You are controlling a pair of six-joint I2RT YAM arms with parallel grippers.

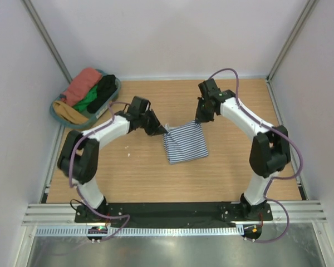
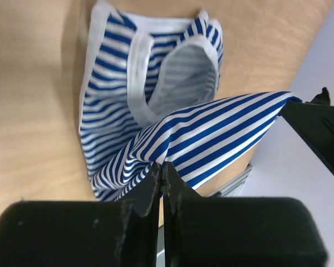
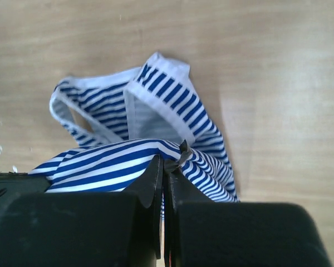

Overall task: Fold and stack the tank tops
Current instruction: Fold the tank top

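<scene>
The tank top (image 1: pixel 185 144) rests centrally on the table (image 1: pixel 128 178), basket (image 1: pixel 117 85) (clothes (image 1: pixel 83 86) inside) behind-left.

Striped tank top (image 1: pixel 185 143) lies with far edge lifted.

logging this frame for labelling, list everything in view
striped tank top: 1, navy and white, mid-table, far corners pinched by the grippers
basket: 1, blue-grey, far left corner of the table
rust-red cloth: 1, in the basket
green cloth: 1, in the basket
black cloth: 1, in the basket
mustard cloth: 1, in the basket, near end
table: 1, light wood
left gripper: 1, black, shut on the top's left corner
right gripper: 1, black, shut on its right corner
</scene>
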